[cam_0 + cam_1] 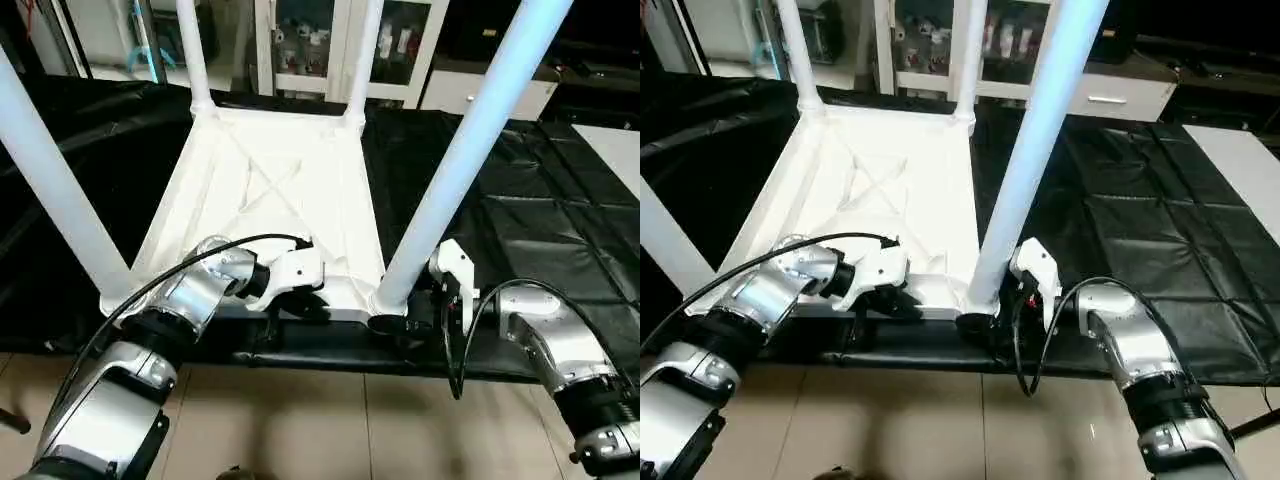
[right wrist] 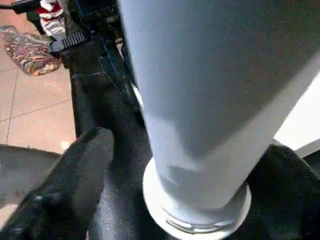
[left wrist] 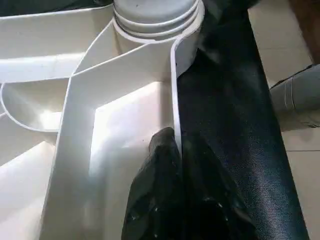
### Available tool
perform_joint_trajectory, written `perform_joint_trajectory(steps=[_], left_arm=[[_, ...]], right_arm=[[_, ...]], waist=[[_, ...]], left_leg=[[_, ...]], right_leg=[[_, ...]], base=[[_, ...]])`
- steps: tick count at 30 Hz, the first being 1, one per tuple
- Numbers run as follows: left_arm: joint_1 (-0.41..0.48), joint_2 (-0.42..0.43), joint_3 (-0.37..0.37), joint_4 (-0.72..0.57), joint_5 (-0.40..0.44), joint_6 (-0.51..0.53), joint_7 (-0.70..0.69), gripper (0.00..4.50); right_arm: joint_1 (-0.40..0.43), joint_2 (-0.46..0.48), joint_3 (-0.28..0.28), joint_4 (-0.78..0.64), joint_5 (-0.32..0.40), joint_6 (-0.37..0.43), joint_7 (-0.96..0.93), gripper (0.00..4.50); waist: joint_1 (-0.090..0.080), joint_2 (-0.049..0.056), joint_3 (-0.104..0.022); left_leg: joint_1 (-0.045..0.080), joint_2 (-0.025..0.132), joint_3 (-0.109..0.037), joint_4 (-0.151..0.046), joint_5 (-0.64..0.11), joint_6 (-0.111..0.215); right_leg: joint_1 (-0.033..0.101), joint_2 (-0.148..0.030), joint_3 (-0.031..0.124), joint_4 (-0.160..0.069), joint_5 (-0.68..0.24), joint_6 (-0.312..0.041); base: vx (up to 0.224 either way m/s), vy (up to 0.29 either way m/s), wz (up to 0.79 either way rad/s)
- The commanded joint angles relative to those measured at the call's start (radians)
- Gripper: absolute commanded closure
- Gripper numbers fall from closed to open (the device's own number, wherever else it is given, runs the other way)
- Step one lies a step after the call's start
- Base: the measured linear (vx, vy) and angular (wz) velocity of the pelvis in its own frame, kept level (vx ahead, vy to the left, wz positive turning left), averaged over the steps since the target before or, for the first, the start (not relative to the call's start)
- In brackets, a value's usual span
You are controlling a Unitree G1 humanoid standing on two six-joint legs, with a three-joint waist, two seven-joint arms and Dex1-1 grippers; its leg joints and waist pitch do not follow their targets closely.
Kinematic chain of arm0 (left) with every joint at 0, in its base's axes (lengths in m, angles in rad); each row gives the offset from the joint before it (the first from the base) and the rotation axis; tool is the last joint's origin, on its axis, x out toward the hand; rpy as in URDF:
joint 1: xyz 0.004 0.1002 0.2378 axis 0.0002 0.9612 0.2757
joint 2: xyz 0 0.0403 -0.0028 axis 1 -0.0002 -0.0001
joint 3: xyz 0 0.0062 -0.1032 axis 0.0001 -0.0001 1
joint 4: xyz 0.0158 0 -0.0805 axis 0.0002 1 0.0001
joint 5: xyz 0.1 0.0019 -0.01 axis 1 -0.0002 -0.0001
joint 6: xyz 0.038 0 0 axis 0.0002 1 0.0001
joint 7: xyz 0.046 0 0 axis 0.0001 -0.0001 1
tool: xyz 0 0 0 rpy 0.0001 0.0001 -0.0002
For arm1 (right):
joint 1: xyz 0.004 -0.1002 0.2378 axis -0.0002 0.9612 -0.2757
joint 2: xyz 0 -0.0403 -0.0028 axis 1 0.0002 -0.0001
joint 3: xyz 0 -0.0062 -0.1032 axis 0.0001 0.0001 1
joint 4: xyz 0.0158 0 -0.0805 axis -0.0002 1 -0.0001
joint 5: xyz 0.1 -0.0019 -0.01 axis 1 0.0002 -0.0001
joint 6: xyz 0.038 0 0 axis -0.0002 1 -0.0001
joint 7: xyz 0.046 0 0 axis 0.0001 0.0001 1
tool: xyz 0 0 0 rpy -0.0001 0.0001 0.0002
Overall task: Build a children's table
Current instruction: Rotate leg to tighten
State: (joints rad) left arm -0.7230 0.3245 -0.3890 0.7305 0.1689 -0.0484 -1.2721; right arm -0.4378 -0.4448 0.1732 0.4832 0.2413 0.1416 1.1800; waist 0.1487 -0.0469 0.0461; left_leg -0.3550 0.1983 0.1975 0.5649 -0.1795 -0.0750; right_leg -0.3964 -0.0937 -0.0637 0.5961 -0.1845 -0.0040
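The tabletop (image 1: 270, 190) lies upside down on the black-covered worktable (image 1: 520, 230), all four legs (image 1: 470, 150) standing up from its corners. My left gripper (image 3: 175, 150) pinches the tabletop's near rim. My right gripper (image 2: 180, 165) is spread wide around the base of the near right leg, fingers (image 2: 75, 170) apart from it.

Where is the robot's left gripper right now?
In the head views, the left gripper sits at the upturned tabletop's near edge, shut on its rim, left of the near right leg.
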Motion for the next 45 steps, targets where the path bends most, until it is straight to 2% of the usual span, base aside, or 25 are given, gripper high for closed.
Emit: perform_joint_trajectory(steps=[1, 2, 3, 5, 6, 9, 10, 13, 19, 22, 27, 28, 31, 32, 33, 34, 35, 37, 38, 41, 43, 45], left_arm=[[0.054, -0.012, -0.082, 0.035, 0.049, 0.021, -0.046, 4.50], [0.054, -0.012, -0.082, 0.035, 0.049, 0.021, -0.046, 4.50], [0.058, -0.011, -0.083, 0.029, 0.048, 0.025, -0.044, 4.50], [0.062, -0.009, -0.083, 0.022, 0.048, 0.030, -0.038, 4.50], [0.064, -0.007, -0.084, 0.017, 0.049, 0.033, -0.033, 4.50], [0.068, -0.003, -0.083, 0.016, 0.052, 0.032, -0.028, 4.50], [0.068, -0.001, -0.084, 0.014, 0.055, 0.033, -0.028, 4.50], [0.066, -0.001, -0.084, 0.010, 0.055, 0.037, -0.031, 4.50], [0.067, 0.001, -0.083, 0.004, 0.060, 0.038, -0.021, 4.50], [0.068, 0.003, -0.082, 0.006, 0.059, 0.037, -0.018, 4.50], [0.058, -0.003, -0.080, 0.017, 0.061, 0.034, -0.010, 4.50], [0.058, -0.005, -0.076, 0.017, 0.059, 0.036, -0.001, 4.50], [0.061, -0.009, -0.065, 0.015, 0.053, 0.043, 0.017, 4.50], [0.062, -0.011, -0.062, 0.015, 0.050, 0.044, 0.020, 4.50], [0.060, -0.015, -0.056, 0.020, 0.048, 0.049, 0.031, 4.50], [0.059, -0.018, -0.053, 0.023, 0.047, 0.052, 0.039, 4.50], [0.055, -0.022, -0.049, 0.027, 0.047, 0.053, 0.050, 4.50], [0.043, -0.037, -0.036, 0.041, 0.046, 0.058, 0.088, 4.50], [0.030, -0.050, -0.026, 0.058, 0.051, 0.062, 0.134, 4.50], [0.007, -0.072, -0.012, 0.091, 0.064, 0.074, 0.218, 4.50], [-0.011, -0.094, 0.006, 0.116, 0.063, 0.085, 0.284, 4.50], [-0.036, -0.116, 0.023, 0.146, 0.061, 0.098, 0.349, 4.50]], right_arm=[[-0.005, -0.008, 0.015, 0.009, -0.007, -0.008, 0.035, 0.82], [-0.005, -0.008, 0.015, 0.009, -0.007, -0.008, 0.035, 0.88], [-0.003, -0.008, 0.014, 0.008, -0.007, -0.009, 0.041, 0.88], [-0.002, -0.007, 0.013, 0.011, -0.007, -0.011, 0.046, 1.02], [-0.003, -0.005, 0.013, 0.015, -0.008, -0.014, 0.049, 1.24], [-0.014, 0.005, 0.016, 0.041, -0.014, -0.027, 0.054, 1.37], [-0.017, 0.006, 0.017, 0.046, -0.016, -0.028, 0.056, 1.50], [-0.024, 0.006, 0.016, 0.049, -0.012, -0.024, 0.063, 1.70], [-0.025, 0.015, 0.014, 0.071, -0.020, -0.040, 0.061, 2.25], [-0.022, 0.021, 0.012, 0.074, -0.018, -0.041, 0.063, 2.37], [-0.011, 0.022, 0.010, 0.059, -0.011, -0.030, 0.064, 2.44], [-0.005, 0.027, 0.003, 0.063, -0.010, -0.030, 0.054, 2.44], [-0.001, 0.046, -0.019, 0.084, -0.010, -0.028, 0.010, 2.45], [-0.002, 0.052, -0.025, 0.090, -0.010, -0.027, -0.005, 2.46], [-0.004, 0.074, -0.048, 0.097, 0.001, -0.017, -0.053, 2.46], [-0.005, 0.090, -0.065, 0.102, 0.009, -0.009, -0.086, 2.46], [-0.002, 0.100, -0.073, 0.099, 0.012, -0.004, -0.112, 2.46], [0.011, 0.127, -0.087, 0.086, 0.016, 0.003, -0.164, 2.46], [0.022, 0.147, -0.088, 0.081, 0.011, -0.003, -0.201, 2.46], [0.035, 0.192, -0.087, 0.089, -0.013, -0.023, -0.280, 2.46], [0.033, 0.237, -0.089, 0.117, -0.038, -0.039, -0.366, 2.46], [0.023, 0.290, -0.089, 0.158, -0.082, -0.053, -0.485, 2.48]], waist=[[-0.003, -0.002, -0.060], [-0.002, -0.006, -0.060], [-0.002, -0.005, -0.059], [-0.001, -0.009, -0.060], [-0.001, -0.009, -0.060], [-0.001, -0.009, -0.061], [0.000, -0.003, -0.061], [0.000, -0.010, -0.062], [0.001, -0.012, -0.063], [0.000, -0.008, -0.063], [0.000, -0.011, -0.063], [0.000, -0.017, -0.063], [0.001, -0.013, -0.063], [-0.002, -0.026, -0.060], [-0.002, -0.018, -0.058], [-0.005, -0.017, -0.055], [-0.005, -0.017, -0.055], [-0.012, -0.018, -0.050], [-0.015, -0.022, -0.050], [-0.017, -0.019, -0.048], [-0.022, -0.020, -0.047], [-0.030, -0.019, -0.046]], left_leg=[[0.012, 0.043, -0.012, -0.058, -0.181, 0.050], [0.011, 0.042, -0.012, -0.058, -0.171, 0.054], [0.011, 0.042, -0.012, -0.058, -0.170, 0.056], [0.011, 0.043, -0.012, -0.057, -0.167, 0.058], [0.011, 0.043, -0.012, -0.057, -0.169, 0.058], [0.012, 0.042, -0.011, -0.057, -0.174, 0.054], [0.013, 0.042, -0.012, -0.057, -0.177, 0.051], [0.013, 0.042, -0.012, -0.057, -0.177, 0.049], [0.012, 0.042, -0.011, -0.055, -0.169, 0.053], [0.013, 0.042, -0.012, -0.056, -0.179, 0.049], [0.013, 0.041, -0.012, -0.057, -0.192, 0.043], [0.013, 0.041, -0.011, -0.056, -0.193, 0.044], [0.013, 0.041, -0.013, -0.057, -0.195, 0.043], [0.011, 0.041, -0.011, -0.058, -0.210, 0.041], [0.012, 0.041, -0.014, -0.062, -0.229, 0.032], [0.015, 0.042, -0.015, -0.066, -0.268, 0.019], [0.015, 0.042, -0.015, -0.066, -0.268, 0.019], [0.021, 0.041, -0.022, -0.073, -0.351, -0.009], [0.020, 0.040, -0.024, -0.074, -0.367, -0.015], [0.026, 0.041, -0.030, -0.077, -0.405, -0.026], [0.022, 0.040, -0.036, -0.080, -0.426, -0.032], [0.022, 0.038, -0.040, -0.082, -0.439, -0.038]], right_leg=[[0.044, -0.061, 0.040, -0.050, -0.087, -0.245], [0.045, -0.061, 0.039, -0.048, -0.080, -0.246], [0.044, -0.061, 0.040, -0.049, -0.082, -0.245], [0.044, -0.061, 0.039, -0.048, -0.088, -0.244], [0.044, -0.061, 0.039, -0.049, -0.091, -0.243], [0.042, -0.062, 0.039, -0.050, -0.103, -0.241], [0.042, -0.061, 0.039, -0.050, -0.101, -0.241], [0.044, -0.059, 0.038, -0.047, -0.080, -0.243], [0.044, -0.059, 0.038, -0.046, -0.071, -0.248], [0.043, -0.058, 0.038, -0.048, -0.080, -0.244], [0.044, -0.058, 0.038, -0.048, -0.089, -0.242], [0.044, -0.058, 0.038, -0.049, -0.094, -0.240], [0.043, -0.060, 0.038, -0.050, -0.105, -0.237], [0.042, -0.060, 0.038, -0.054, -0.134, -0.230], [0.040, -0.063, 0.040, -0.057, -0.182, -0.219], [0.035, -0.064, 0.040, -0.065, -0.240, -0.204], [0.035, -0.064, 0.040, -0.065, -0.240, -0.204], [0.028, -0.067, 0.040, -0.081, -0.379, -0.161], [0.027, -0.067, 0.040, -0.086, -0.421, -0.142], [0.020, -0.070, 0.038, -0.097, -0.499, -0.111], [0.021, -0.074, 0.033, -0.105, -0.563, -0.082], [0.018, -0.075, 0.028, -0.110, -0.585, -0.072]], base=[[0.000, 0.000, 0.00], [0.000, 0.000, 0.00], [0.000, 0.000, 0.00], [0.000, 0.000, 0.00], [0.000, 0.000, 0.00], [0.000, 0.000, 0.00], [0.000, 0.000, 0.00], [0.000, 0.000, 0.00], [0.000, 0.000, 0.00], [0.000, 0.000, 0.00], [0.000, 0.000, 0.00], [0.000, 0.000, 0.00], [0.000, 0.000, 0.00], [0.000, 0.000, 0.00], [0.000, 0.000, 0.00], [0.000, 0.000, 0.00], [0.000, 0.000, 0.00], [0.000, 0.000, 0.00], [0.000, 0.000, 0.00], [-0.017, 0.001, -0.01], [0.000, 0.000, 0.00], [0.000, 0.000, 0.00]])
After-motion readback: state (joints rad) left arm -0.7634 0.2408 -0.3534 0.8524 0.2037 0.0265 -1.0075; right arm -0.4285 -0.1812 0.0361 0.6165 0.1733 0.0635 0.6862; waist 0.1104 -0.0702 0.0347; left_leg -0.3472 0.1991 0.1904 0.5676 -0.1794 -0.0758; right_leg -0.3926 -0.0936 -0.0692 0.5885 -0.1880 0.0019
